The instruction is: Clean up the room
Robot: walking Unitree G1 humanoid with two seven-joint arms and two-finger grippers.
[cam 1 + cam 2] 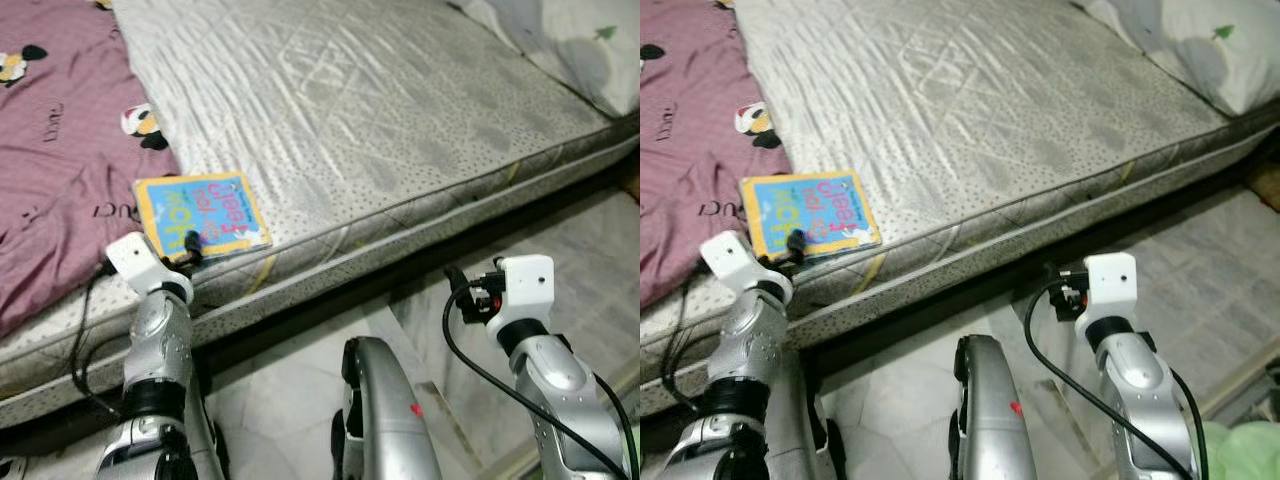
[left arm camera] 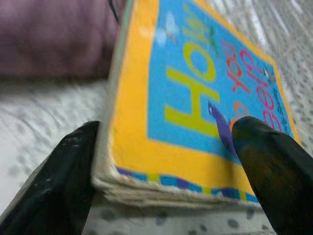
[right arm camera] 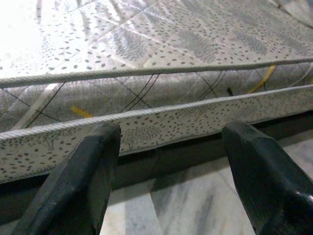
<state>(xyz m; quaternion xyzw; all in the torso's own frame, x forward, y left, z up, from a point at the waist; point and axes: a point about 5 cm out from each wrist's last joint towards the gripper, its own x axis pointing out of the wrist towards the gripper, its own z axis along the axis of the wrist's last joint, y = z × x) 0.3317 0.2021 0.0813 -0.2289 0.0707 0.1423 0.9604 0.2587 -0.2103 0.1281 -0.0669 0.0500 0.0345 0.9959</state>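
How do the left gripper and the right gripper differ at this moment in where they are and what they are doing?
The left gripper is up on the grey dotted mattress, its fingers straddling a corner of the blue and yellow children's board book; the right gripper is higher, over the marble floor, facing the mattress side. The left has the book between its fingers; the right has nothing. Both are open.

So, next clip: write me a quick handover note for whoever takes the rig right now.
Left pincer: open, fingers straddling the near corner of the children's book, not yet closed on it.
Right pincer: open, holding nothing, over the floor facing the mattress side.
The book lies flat at the mattress edge, beside the purple sheet.
Done: the approach to the book.
Left: grip the book, lift it, put it away.
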